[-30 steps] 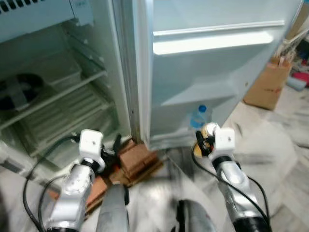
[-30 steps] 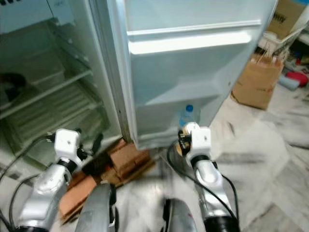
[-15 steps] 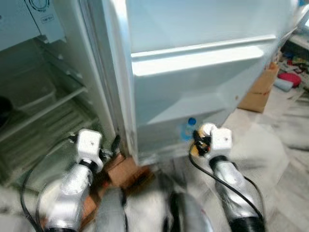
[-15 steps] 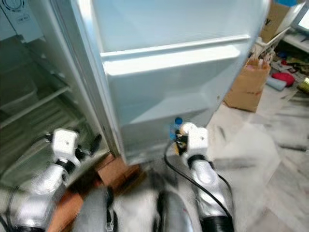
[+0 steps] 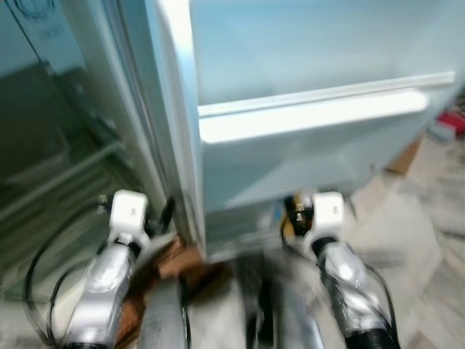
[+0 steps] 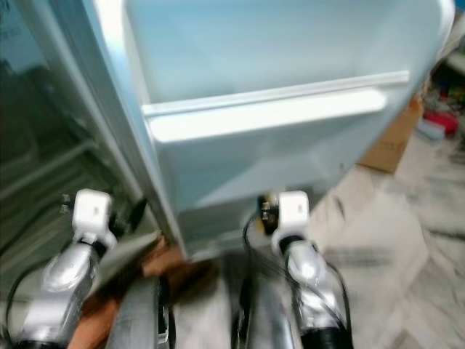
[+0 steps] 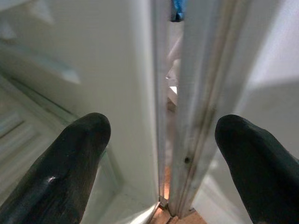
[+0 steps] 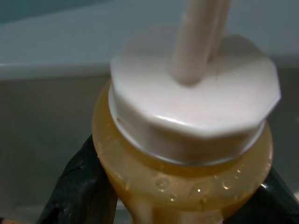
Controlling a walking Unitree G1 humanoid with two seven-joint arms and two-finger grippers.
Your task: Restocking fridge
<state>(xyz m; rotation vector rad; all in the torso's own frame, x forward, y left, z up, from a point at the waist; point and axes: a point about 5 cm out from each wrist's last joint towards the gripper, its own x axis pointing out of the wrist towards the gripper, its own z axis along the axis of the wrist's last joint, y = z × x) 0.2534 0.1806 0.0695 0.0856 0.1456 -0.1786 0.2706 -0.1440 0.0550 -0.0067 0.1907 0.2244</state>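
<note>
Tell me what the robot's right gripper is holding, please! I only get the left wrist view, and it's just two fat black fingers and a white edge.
Observer: The right gripper holds a yellow see-through bottle with a white cap.
Operator: Wow! Where is that bottle?
Observer: Low down, right in front of the open pale-blue fridge door.
Operator: What's my white edge, then?
Observer: The hinge side of that door; the left gripper is beside it, near the fridge's bottom corner.
Operator: Anything under the fridge?
Observer: Reddish-brown blocks lie by its base, though the head views are blurred.
</note>
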